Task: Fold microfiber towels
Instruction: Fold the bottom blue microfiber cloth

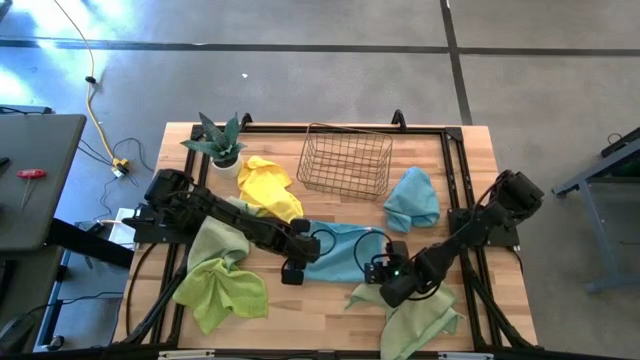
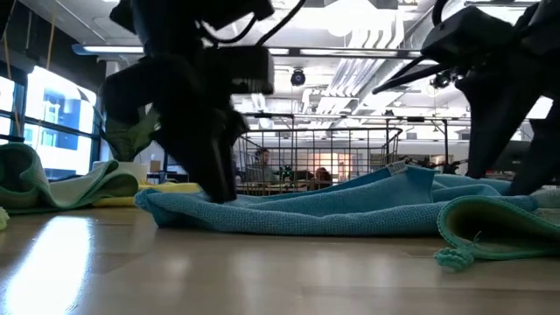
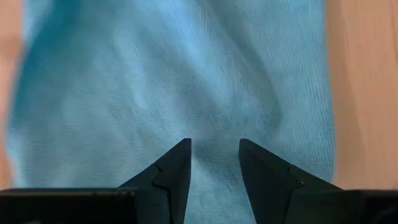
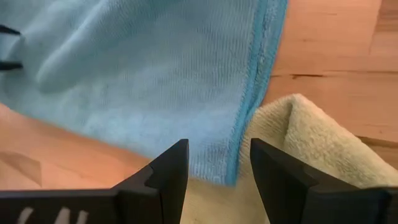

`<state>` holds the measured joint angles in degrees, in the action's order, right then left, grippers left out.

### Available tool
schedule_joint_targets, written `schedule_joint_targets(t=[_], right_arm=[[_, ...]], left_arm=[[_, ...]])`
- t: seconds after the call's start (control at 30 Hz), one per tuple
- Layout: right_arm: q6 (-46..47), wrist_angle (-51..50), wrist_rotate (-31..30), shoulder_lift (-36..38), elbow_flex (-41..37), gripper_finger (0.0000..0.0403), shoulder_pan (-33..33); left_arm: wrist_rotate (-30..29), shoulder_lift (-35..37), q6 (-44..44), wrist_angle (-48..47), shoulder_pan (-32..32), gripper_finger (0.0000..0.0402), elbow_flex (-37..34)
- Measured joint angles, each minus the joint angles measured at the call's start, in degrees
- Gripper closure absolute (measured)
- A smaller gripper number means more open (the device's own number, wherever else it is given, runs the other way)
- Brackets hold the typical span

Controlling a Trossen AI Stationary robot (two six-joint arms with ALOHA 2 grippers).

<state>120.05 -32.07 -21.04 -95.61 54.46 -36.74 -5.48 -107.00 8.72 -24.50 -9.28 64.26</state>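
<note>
We find soft light blue microfiber towel (image 1: 345, 250) at lower centre, long axis left-right. Left gripper (image 1: 293, 272) over its left end, right gripper (image 1: 380, 270) over right edge; both jaws released, grasping nothing.

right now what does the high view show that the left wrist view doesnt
Only the high view: the wire basket, potted plant, yellow towel, the other towels and both arms. Only the left wrist view: the left gripper close up, fingers apart above the cloth's weave. Both: the light blue towel on the wooden table.
</note>
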Motion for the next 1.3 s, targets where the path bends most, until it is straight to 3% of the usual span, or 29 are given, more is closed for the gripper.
schedule_joint_targets(t=[0.6, 0.73, 1.0, 1.3], right_arm=[[1.0, 9.5, 0.9, -4.5, 0.0, 0.0242, 0.7], [1.0, 9.7, 0.9, -4.5, 0.0, 0.0275, 0.1], [0.7, 9.2, 1.0, -4.5, 0.0, 0.0393, -1.5], [1.1, 9.5, 4.8, -3.0, 0.0, 0.0399, -4.8]], left_arm=[[0.5, 0.0, 2.1, 5.0, 0.0, 0.0275, -3.5], [0.5, 0.0, 2.1, 4.7, 0.0, 0.0275, -3.5], [0.8, 0.0, 2.1, 4.6, 0.0, 0.0275, -3.5], [0.9, 0.0, 3.2, 2.8, 1.5, 0.0275, -3.5]])
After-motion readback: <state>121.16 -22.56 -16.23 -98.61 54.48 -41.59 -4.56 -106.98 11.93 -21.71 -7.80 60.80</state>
